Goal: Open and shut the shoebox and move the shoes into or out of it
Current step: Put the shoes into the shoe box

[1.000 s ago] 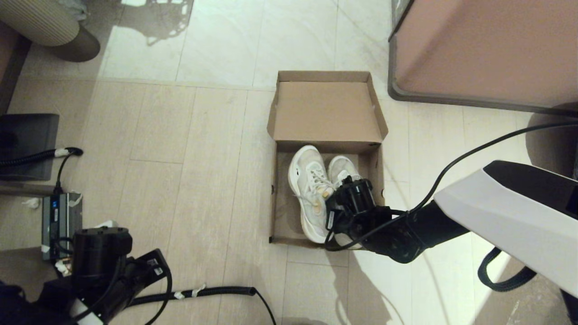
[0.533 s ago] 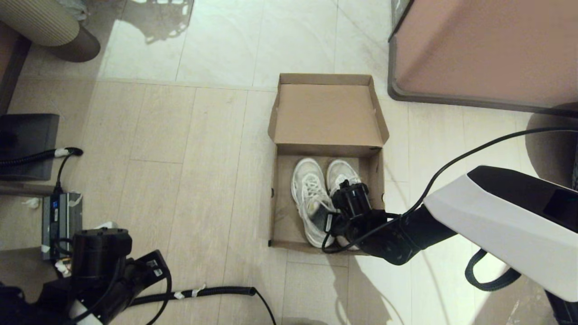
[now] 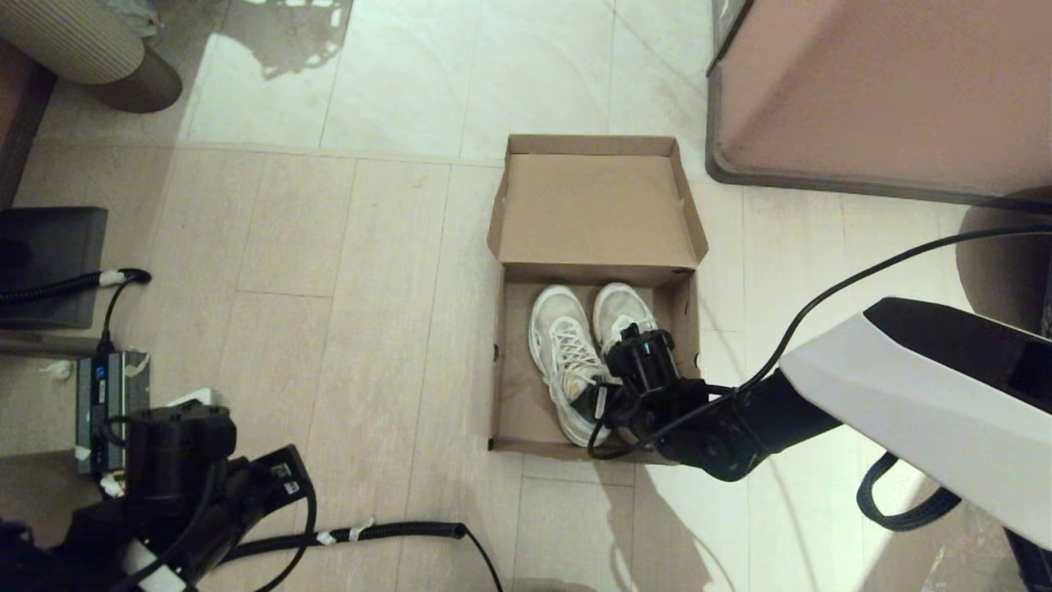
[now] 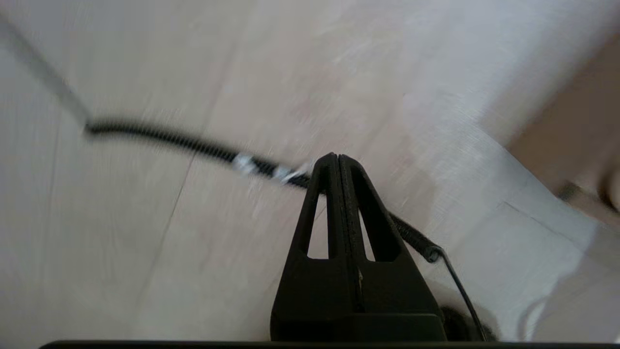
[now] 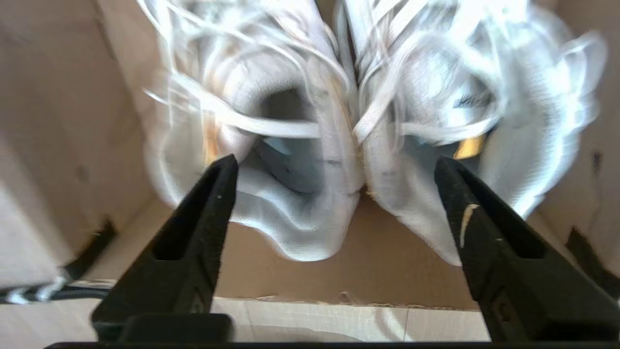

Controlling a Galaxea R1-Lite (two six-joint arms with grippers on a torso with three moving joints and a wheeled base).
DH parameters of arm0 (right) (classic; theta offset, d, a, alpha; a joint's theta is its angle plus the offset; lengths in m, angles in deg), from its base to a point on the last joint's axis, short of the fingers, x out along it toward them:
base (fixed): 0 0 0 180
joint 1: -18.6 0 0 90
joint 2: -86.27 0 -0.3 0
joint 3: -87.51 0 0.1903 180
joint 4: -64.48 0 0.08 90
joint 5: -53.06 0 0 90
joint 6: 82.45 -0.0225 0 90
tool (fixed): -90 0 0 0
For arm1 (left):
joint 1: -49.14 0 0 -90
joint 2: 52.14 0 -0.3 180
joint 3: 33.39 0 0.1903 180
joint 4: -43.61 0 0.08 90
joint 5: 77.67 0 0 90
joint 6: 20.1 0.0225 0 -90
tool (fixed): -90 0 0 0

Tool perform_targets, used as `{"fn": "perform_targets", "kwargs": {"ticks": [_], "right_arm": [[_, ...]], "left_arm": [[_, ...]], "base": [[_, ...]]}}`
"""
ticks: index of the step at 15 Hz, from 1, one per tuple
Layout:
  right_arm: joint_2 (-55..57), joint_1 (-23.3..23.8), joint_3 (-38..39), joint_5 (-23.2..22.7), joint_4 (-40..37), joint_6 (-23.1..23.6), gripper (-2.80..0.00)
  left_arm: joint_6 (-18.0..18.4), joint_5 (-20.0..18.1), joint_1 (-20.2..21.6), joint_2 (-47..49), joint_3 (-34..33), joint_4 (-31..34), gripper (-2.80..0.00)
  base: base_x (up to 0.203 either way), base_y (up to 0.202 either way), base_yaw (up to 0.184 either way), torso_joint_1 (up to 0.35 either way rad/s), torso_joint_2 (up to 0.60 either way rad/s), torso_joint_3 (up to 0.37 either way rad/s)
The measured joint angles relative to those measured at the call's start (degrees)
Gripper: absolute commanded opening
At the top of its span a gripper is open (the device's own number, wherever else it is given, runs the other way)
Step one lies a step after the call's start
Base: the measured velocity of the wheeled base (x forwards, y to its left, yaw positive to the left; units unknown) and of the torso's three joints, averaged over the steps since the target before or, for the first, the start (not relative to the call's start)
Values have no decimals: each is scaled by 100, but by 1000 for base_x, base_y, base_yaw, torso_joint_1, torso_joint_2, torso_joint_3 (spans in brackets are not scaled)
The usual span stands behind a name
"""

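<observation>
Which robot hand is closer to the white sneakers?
The right. The right gripper is open right by the heels of the white sneakers inside the shoebox. The left gripper is shut, far off over the floor near a black cable.

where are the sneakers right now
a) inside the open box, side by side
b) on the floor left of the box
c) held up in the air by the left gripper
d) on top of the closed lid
a: the shoes lie side by side inside the shoebox, its lid flipped back, with the right gripper open over their heels.
</observation>
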Motion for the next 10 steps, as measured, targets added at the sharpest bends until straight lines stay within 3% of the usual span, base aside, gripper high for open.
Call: {"fn": "perform_targets", "kwargs": {"ticks": [1, 2, 5, 10], "right_arm": [[-117, -19, 61, 13, -6, -5, 0], [-259, -52, 155, 27, -11, -5, -280], [-831, -155, 591, 49, -17, 38, -280], [-1777, -177, 1658, 61, -30, 149, -280]], "left_arm": [[209, -8, -183, -19, 82, -66, -280], [350, -19, -432, -23, 174, -189, -280], [468, -181, -1131, 107, 617, -474, -280], [451, -615, -1673, 838, 1498, -535, -280]], "base": [[0, 0, 0, 0, 0, 0], [0, 0, 0, 0, 0, 0], [0, 0, 0, 0, 0, 0], [0, 0, 0, 0, 0, 0]]}}
